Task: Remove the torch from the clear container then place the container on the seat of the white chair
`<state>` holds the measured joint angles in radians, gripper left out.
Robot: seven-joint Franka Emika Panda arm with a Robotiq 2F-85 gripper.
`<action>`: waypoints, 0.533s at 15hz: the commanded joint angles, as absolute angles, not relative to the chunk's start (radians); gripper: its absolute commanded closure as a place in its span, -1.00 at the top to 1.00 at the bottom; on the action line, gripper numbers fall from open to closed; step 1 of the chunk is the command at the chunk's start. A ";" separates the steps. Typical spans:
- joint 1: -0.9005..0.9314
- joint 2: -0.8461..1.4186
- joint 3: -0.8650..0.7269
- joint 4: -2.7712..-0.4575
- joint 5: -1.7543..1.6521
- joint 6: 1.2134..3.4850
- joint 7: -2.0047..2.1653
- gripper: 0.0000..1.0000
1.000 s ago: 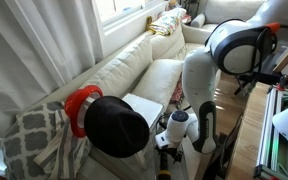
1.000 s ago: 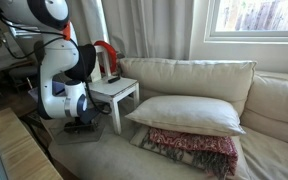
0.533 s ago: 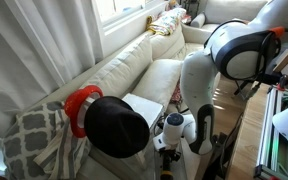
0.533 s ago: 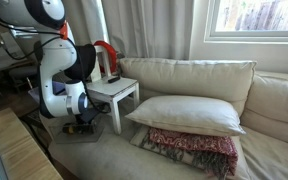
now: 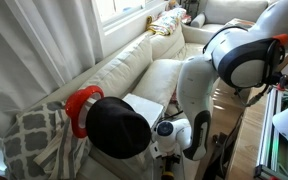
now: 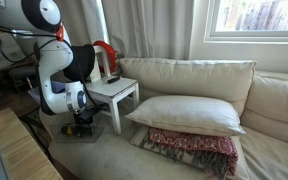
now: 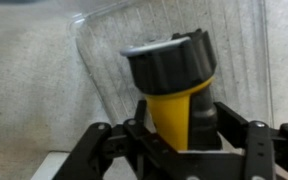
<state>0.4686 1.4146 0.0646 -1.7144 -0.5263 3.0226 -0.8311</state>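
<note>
Across an exterior view from 12 to 5 o'clock, the cream-white sofa, with thick back and seat cushions. In the other exterior picture, the same sofa stretching from centre toward 1 o'clock beneath a window.

On its seat at 4 o'clock, a pale pillow lying on a red patterned blanket.

At 9 o'clock in an exterior view, the white robot arm, bent downward to the sofa's seat; at 3 o'clock in an exterior view, the same arm, elbow high and wrist low.

On the sofa's seat, a small white chair, visible in both exterior views. At 7 o'clock in an exterior view, a black hat with a red hat behind it, close to the lens.

In the wrist view, from 10 to 3 o'clock, the clear box resting on the sofa's seat, ribbed wall facing the camera.

At centre, the torch: black head toward 12 o'clock, overlapping the box's wall, yellow body running down to 6 o'clock. Unclear whether inside the box or raised above it.

At 6 o'clock, the gripper, black fingers around the torch's body, closing on it.
</note>
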 commanded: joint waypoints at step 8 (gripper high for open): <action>0.510 1.421 0.106 -1.637 -0.534 2.897 -0.746 -0.99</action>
